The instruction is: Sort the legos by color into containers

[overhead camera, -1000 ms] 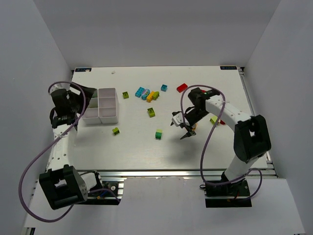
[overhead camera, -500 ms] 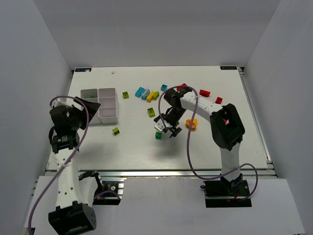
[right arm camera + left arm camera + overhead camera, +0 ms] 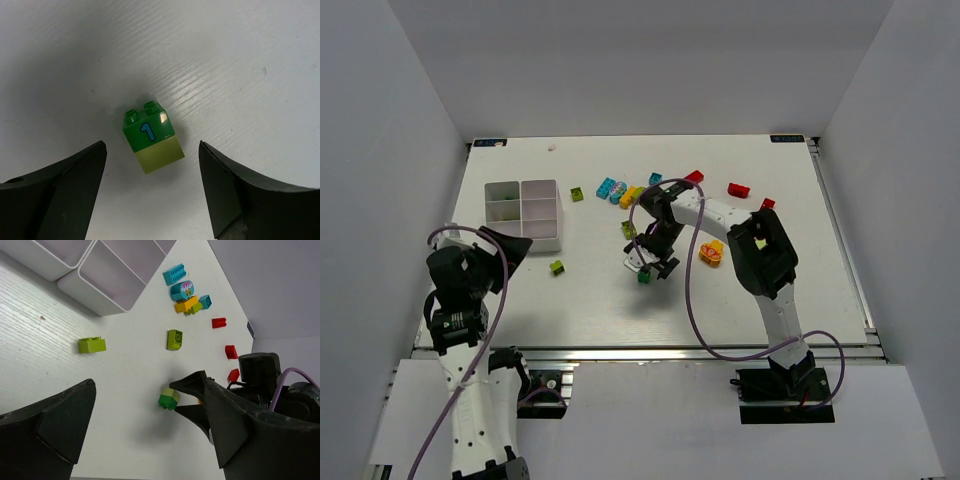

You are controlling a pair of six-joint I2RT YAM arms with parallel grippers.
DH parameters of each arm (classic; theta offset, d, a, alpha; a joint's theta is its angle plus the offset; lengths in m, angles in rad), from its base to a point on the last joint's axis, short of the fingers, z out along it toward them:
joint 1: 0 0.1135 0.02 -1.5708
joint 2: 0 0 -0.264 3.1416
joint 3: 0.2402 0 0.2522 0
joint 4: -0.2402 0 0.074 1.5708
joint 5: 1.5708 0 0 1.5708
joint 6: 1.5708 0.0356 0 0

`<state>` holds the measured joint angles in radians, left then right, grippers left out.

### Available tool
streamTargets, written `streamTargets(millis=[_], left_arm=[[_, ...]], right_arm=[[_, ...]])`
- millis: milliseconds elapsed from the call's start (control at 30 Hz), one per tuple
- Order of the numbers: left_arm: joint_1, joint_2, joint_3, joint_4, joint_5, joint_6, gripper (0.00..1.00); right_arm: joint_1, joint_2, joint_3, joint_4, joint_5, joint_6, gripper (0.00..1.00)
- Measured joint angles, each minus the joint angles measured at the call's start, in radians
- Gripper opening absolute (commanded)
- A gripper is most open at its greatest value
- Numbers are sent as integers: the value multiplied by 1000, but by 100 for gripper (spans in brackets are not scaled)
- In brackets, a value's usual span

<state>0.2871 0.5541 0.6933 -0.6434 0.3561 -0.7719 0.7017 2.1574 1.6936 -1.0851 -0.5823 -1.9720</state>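
Observation:
A green brick marked "1", stuck to a lime one [image 3: 145, 131], lies on its side on the white table. My right gripper [image 3: 150, 152] hangs over it, open, one finger on each side and neither touching. From above, that gripper [image 3: 651, 267] stands at the table's middle with the brick [image 3: 644, 277] under it. The white tray [image 3: 560, 216] of square compartments sits at the back left, and one of its left compartments holds a small green piece. My left gripper [image 3: 502, 254] is open and holds nothing, in front of the tray. The left wrist view shows the tray [image 3: 95, 310] and the green brick [image 3: 169, 398].
Loose legos lie about: a lime one [image 3: 557, 267] near the tray, another lime [image 3: 629, 230], cyan and yellow ones [image 3: 620, 192] at the back, red ones [image 3: 738, 190] at the back right, and an orange one [image 3: 711, 252] beside the right arm.
My right arm has swung left, from beside the orange brick to over the green and lime brick. The left arm has drawn back from the tray toward the near edge.

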Motion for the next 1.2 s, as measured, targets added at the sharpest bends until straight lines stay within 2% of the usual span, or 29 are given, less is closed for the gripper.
streamTargets(millis=[67,300,533,767,900,1033,1200], left_arm=[[0,-10,-1,-16,0,-2,98],[0,-32,-19,-63,0,-10,98],[0,-60,-53,-74,16,-28,98],[0,-98,-146,34,174,-94,96],[0,-114,-177,85,272,-128,95],[0,-132,-195,127,346,-146,93],[0,-136,-231,154,395,-172,88]], right_arm=[[5,5,1,4,6,0,76],[14,11,2,6,40,-2,53],[14,9,-5,14,55,-2,36],[13,5,-9,18,48,-2,13],[9,-4,-9,26,-17,19,4],[6,-64,-10,78,-117,232,0],[6,-210,-72,240,-231,663,0]])
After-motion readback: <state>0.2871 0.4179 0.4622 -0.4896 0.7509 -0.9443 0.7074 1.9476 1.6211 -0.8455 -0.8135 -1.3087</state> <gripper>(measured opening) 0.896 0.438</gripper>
